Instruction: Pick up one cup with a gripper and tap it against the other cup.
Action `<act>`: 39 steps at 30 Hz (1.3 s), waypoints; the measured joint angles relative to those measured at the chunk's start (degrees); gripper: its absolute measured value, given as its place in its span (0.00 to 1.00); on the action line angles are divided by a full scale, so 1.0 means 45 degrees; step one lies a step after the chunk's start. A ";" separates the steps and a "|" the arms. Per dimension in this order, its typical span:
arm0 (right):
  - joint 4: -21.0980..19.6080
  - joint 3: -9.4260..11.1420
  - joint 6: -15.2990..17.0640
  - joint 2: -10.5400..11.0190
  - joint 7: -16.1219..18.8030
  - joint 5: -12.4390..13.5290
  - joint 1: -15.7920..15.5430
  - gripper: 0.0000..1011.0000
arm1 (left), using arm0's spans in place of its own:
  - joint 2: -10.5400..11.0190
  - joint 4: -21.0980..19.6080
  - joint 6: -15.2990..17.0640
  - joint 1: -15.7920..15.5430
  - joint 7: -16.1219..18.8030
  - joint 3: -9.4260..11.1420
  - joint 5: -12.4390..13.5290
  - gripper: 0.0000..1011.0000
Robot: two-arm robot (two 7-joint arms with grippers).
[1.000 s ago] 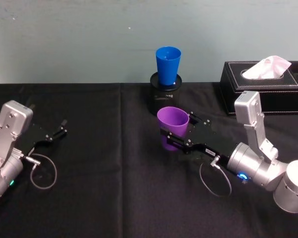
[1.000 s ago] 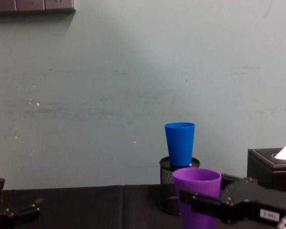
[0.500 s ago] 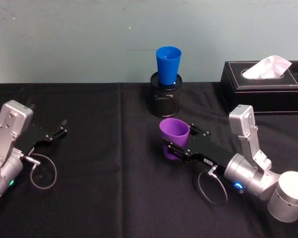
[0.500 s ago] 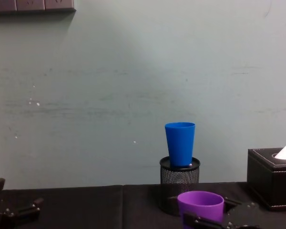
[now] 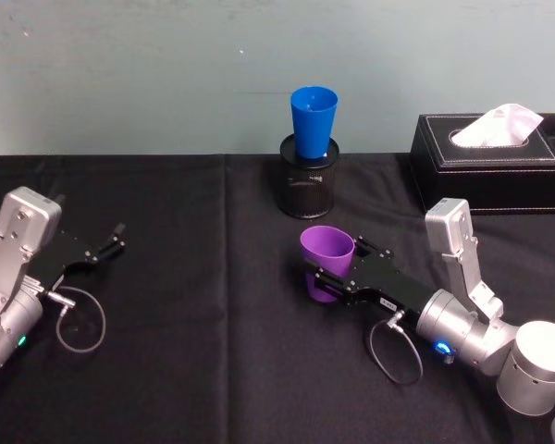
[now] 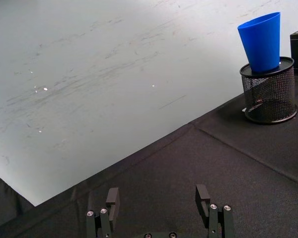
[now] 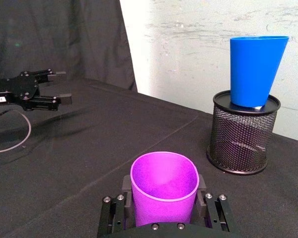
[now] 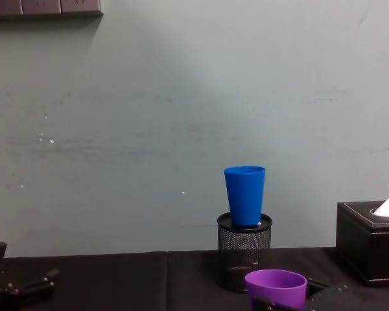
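The purple cup [image 5: 326,262] is held upright, mouth up, by the right hand [image 5: 336,268], whose two black fingers are closed against its opposite sides, as is seen plainly in the right wrist view, where the cup [image 7: 164,187] sits between the finger bases. The hand reaches in from the right across the black-covered worktop [image 5: 194,351], on a silver-grey arm with a small white label on its black body. Whether the cup's base is touching the cloth cannot be told. In the chest view only the cup's rim and upper wall [image 8: 276,287] are seen at the lower edge.

The blue cup [image 5: 313,121] stands upright, its base resting on the flat, closed top of an upturned black mesh pen holder [image 5: 307,188] at the back of the worktop, close to the pale wall. The purple cup is in front of the holder and slightly to its right, apart from it; the two cups are not touching. A black tissue box [image 5: 495,163] with a white tissue pulled up (stitched edges, leather look) is placed to the right of the holder.

The left hand [image 5: 111,245] is seen at the left edge of the worktop, well apart from both cups, its fingers spread and holding nothing; the gap between them is shown in the left wrist view [image 6: 159,201].
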 joint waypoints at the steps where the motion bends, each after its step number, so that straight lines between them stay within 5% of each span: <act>1: 0.0001 0.0004 0.0012 -0.0002 -0.0002 0.0002 0.0000 0.71 | 0.0000 0.0000 0.0000 0.0001 -0.0001 0.0000 0.0000 0.99; 10: -0.0011 -0.0013 0.0001 0.0013 -0.0006 0.0006 -0.0004 0.73 | 0.0000 0.0000 0.0000 0.0000 0.0000 0.0000 0.0000 0.99; 21: -0.0028 -0.0029 -0.0020 0.0025 -0.0009 0.0014 -0.0013 0.99 | 0.0000 0.0000 0.0000 0.0000 0.0000 0.0001 0.0000 0.99; 39: -0.0222 0.0122 -0.0505 -0.0004 0.0040 0.0022 -0.0100 0.99 | 0.0000 0.0000 0.0000 0.0001 -0.0001 0.0001 -0.0001 0.99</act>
